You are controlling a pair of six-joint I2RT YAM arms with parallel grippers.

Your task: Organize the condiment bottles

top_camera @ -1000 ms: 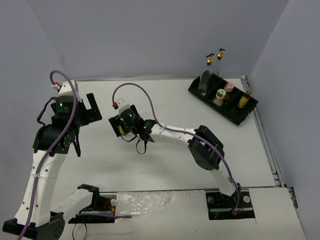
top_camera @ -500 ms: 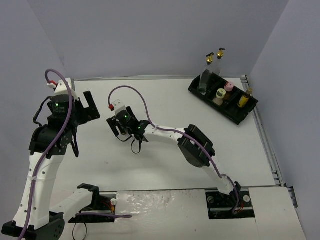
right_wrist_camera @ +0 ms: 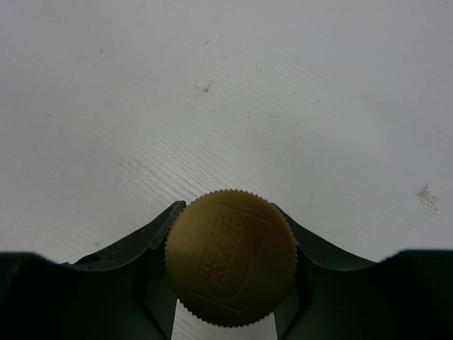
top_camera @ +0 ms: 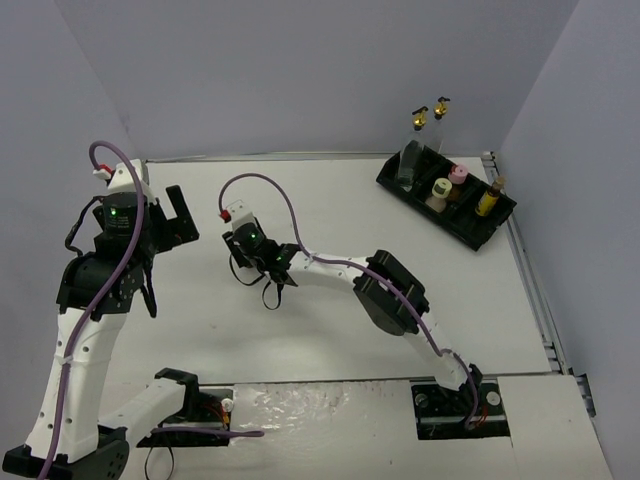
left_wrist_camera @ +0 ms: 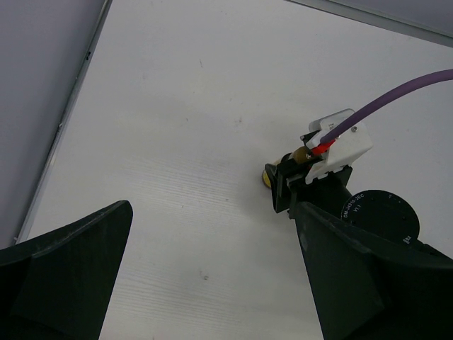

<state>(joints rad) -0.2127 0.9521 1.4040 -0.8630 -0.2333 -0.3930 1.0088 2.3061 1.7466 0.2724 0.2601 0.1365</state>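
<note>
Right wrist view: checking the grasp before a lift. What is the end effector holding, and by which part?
The right end effector grips a bottle by its ridged brown cap, a finger on each side.

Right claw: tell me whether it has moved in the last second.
Yes. The right claw has slid a little left, farther from the tray, and shut on a bottle.

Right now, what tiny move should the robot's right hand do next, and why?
Probably lift straight up. The right gripper is shut around the brown-capped bottle, which stands on the table, far from the black tray holding the other bottles.
</note>
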